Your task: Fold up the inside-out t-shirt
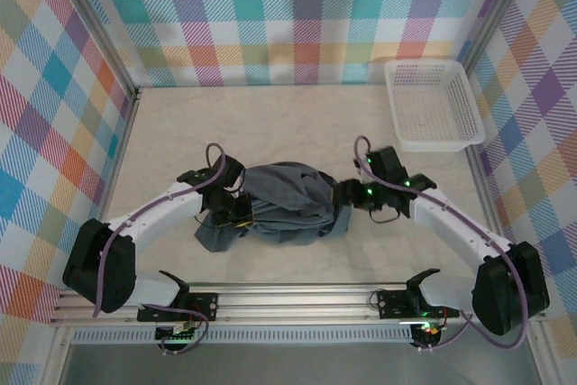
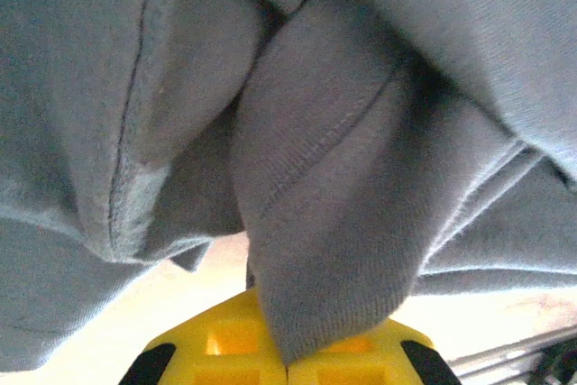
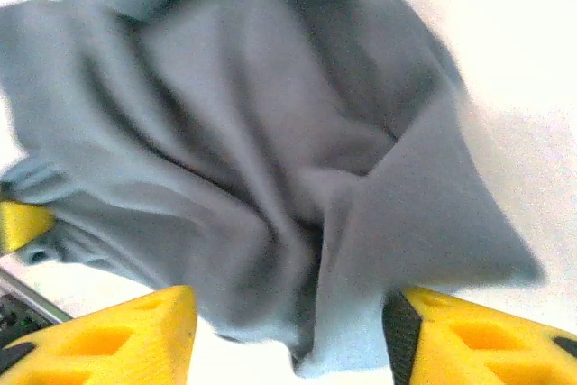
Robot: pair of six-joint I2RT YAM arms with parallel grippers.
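Note:
The dark slate-grey t-shirt (image 1: 288,200) lies bunched in a crumpled heap on the table between my two arms. My left gripper (image 1: 236,212) is at the heap's left end. In the left wrist view its yellow jaws (image 2: 288,362) are pressed together on a hemmed fold of the t-shirt (image 2: 343,178), which hangs up out of them. My right gripper (image 1: 347,196) is at the heap's right end. In the right wrist view it stands open (image 3: 288,331), its yellow fingers (image 3: 135,331) apart, with loose folds of the t-shirt (image 3: 270,151) lying between them.
A white mesh basket (image 1: 424,62) stands at the back right corner of the cream table top (image 1: 270,123). Checked walls close in the left, back and right sides. An aluminium rail (image 1: 297,299) runs along the near edge by the arm bases.

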